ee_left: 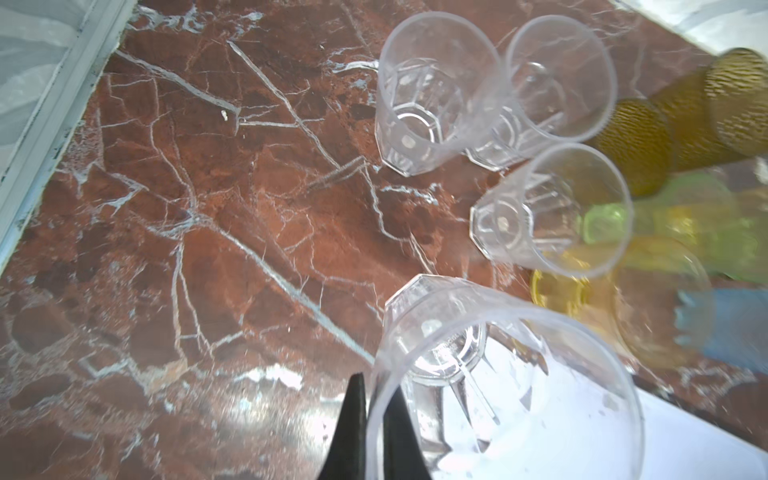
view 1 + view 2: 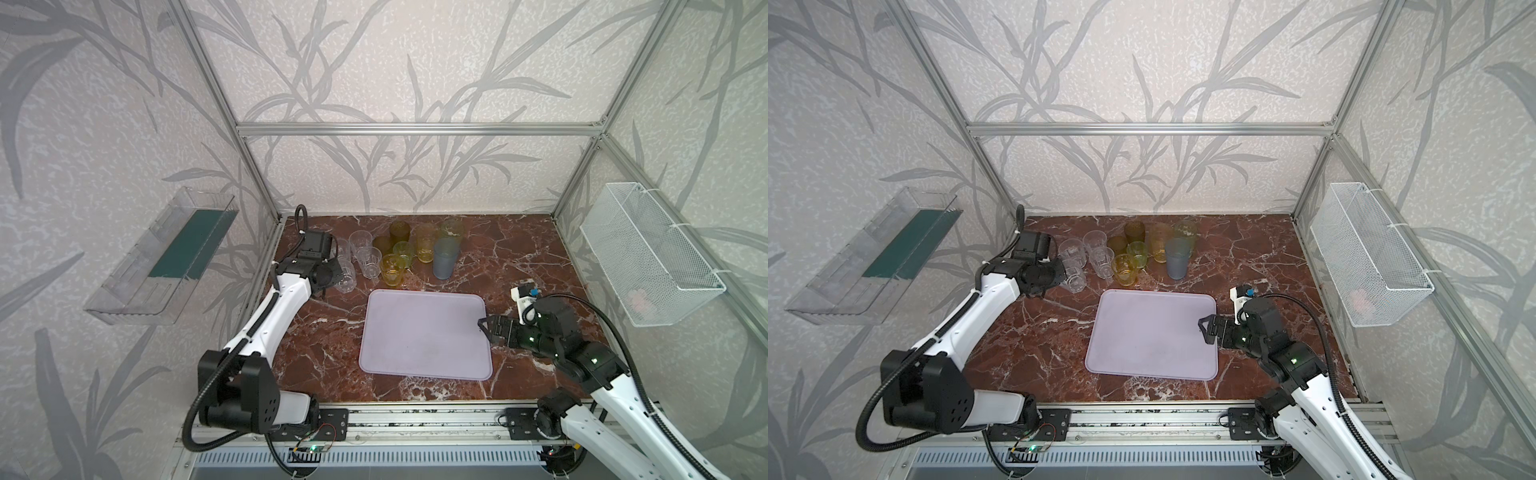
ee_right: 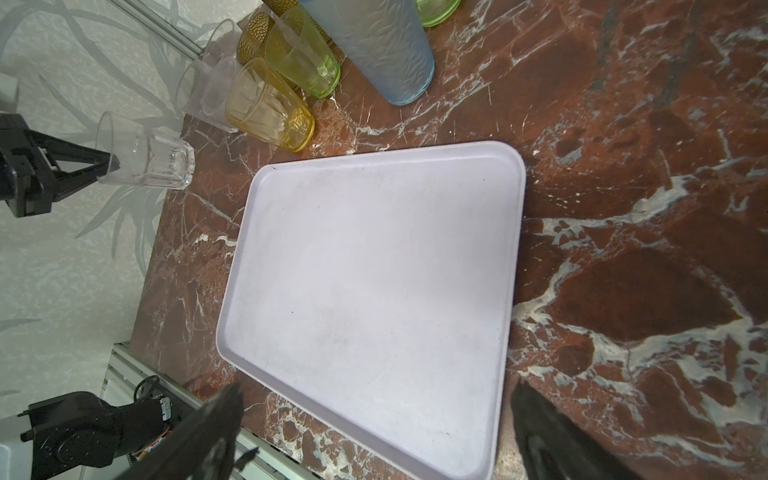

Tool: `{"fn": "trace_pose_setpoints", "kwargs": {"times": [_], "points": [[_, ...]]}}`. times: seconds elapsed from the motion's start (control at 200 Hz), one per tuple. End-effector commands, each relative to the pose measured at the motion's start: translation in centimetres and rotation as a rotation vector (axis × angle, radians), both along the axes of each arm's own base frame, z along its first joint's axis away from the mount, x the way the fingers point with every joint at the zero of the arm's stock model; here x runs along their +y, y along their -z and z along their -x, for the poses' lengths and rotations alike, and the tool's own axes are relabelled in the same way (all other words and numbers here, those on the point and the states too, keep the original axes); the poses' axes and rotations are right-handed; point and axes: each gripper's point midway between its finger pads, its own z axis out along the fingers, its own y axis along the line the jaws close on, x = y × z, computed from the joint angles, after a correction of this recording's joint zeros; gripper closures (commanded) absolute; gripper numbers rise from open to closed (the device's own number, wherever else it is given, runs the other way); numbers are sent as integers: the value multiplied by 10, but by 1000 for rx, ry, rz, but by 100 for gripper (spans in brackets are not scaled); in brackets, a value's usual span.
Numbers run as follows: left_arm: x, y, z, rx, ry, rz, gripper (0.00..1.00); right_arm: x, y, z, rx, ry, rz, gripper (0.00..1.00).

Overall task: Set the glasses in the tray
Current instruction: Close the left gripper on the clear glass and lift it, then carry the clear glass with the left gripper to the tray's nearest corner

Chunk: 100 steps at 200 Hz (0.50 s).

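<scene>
Glasses (image 2: 405, 253) number eleven, seemingly, four clear, near one tray (image 2: 424, 332).

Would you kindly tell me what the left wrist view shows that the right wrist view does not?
Only the left wrist view: the left fingers astride the rim of the held clear glass, one inside, one outside, and three more clear glasses seen down their mouths. Only the right wrist view: the whole tray, bare, and the open right fingers. Both: that held glass, the amber glass, the blue-grey glass and the table.
</scene>
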Motion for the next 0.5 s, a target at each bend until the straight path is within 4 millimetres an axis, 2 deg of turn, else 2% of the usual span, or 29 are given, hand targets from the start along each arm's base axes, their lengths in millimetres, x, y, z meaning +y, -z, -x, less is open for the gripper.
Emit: {"fn": "trace_pose_setpoints", "kwargs": {"times": [0.0,0.14,0.24,0.495], "points": [[-10,-15,31,-5,52,1,100,5,-1,-3,-1,-6,-30,1],[-17,-28,61,-31,84,-20,100,9,1,-3,15,-14,-55,1],[-26,-30,78,-42,112,5,100,11,2,-4,7,-18,-61,1],[-52,-10,113,-10,199,93,100,11,2,-6,2,-15,-60,1]]}}
